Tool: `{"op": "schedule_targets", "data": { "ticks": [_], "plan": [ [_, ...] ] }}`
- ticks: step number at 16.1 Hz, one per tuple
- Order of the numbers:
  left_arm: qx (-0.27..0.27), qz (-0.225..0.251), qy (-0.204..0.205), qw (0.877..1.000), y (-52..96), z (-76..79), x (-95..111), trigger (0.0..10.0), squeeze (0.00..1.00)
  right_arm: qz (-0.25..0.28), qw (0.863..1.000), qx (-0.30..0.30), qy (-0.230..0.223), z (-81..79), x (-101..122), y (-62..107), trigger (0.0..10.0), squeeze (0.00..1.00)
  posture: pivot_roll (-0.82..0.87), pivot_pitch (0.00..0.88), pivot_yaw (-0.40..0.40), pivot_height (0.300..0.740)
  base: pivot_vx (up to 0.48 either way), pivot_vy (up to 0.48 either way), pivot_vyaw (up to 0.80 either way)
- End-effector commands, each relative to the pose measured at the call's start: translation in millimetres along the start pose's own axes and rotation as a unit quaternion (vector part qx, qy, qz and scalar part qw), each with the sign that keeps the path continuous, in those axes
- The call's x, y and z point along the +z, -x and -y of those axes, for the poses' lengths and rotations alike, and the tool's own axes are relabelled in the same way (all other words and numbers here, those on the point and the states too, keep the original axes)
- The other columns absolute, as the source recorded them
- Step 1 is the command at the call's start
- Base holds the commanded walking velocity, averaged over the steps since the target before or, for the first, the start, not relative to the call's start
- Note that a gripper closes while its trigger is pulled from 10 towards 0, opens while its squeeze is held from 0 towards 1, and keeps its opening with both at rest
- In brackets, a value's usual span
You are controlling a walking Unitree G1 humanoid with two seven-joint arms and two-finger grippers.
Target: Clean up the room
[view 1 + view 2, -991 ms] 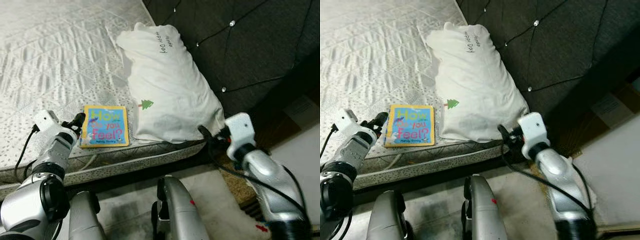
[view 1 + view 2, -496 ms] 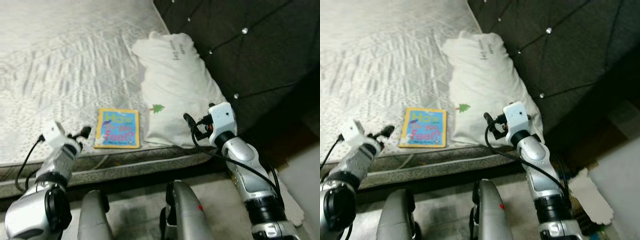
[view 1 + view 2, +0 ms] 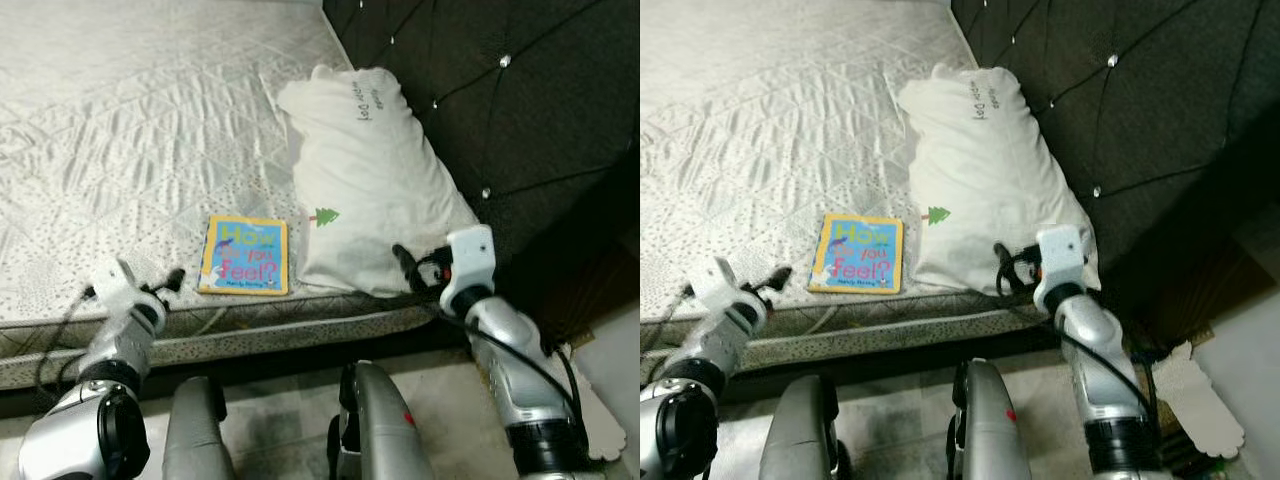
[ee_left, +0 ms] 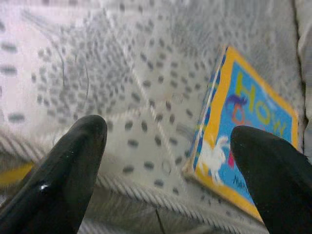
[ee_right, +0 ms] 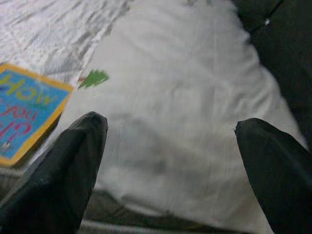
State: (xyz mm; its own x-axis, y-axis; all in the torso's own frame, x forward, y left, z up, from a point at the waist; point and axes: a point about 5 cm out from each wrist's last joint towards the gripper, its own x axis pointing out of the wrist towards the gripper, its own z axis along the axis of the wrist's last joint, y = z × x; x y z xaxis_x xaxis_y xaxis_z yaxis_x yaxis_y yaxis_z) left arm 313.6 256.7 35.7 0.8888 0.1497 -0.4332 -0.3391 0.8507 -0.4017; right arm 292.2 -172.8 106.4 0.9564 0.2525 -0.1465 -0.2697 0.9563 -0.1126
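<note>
A book (image 3: 245, 254) titled "How do you Feel?" lay near the mattress (image 3: 120, 120) edge beside a pillow (image 3: 375, 190); left gripper (image 4: 170, 165) and right gripper (image 5: 170, 161) hovered spread, holding nothing.

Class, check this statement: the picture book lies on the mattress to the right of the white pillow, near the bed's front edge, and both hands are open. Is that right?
Not quite. The book lies to the left of the pillow, as the left eye view shows. The rest stands: it is on the mattress near the front edge, and the left hand and right hand are open.
</note>
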Motion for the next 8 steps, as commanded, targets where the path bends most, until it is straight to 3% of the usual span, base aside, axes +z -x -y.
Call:
{"op": "schedule_targets", "data": {
  "ticks": [1, 3, 4, 8],
  "plan": [
    [0.002, 0.006, -0.009, 1.000, -0.7, 2.8, 1.9, 10.0, 1.00, 0.001, 1.000, 0.001, -0.002, 0.8, 2.0, 3.5, 10.0, 0.00, -0.07, 0.158, -0.104, 0.541, 0.000, 0.000, 0.00],
    [-0.010, 0.040, -0.027, 0.999, -2.6, 11.0, 13.7, 10.0, 0.99, -0.008, 1.000, -0.008, 0.001, 3.4, -0.9, 6.7, 10.0, 0.00, -0.08, 0.175, -0.097, 0.536, 0.000, 0.000, 0.00],
    [-0.005, 0.045, -0.029, 0.999, -3.0, 11.4, 16.1, 10.0, 0.00, -0.010, 1.000, -0.013, 0.002, 5.3, -2.2, 9.4, 10.0, 0.00, -0.08, 0.179, -0.097, 0.536, 0.000, 0.000, 0.00],
    [0.013, 0.056, -0.030, 0.998, -3.5, 7.6, 25.0, 10.0, 0.00, -0.022, 0.999, -0.025, 0.018, 14.6, -5.7, 22.1, 10.0, 0.00, -0.11, 0.190, -0.106, 0.536, 0.000, 0.000, 0.00]
  ]
}}
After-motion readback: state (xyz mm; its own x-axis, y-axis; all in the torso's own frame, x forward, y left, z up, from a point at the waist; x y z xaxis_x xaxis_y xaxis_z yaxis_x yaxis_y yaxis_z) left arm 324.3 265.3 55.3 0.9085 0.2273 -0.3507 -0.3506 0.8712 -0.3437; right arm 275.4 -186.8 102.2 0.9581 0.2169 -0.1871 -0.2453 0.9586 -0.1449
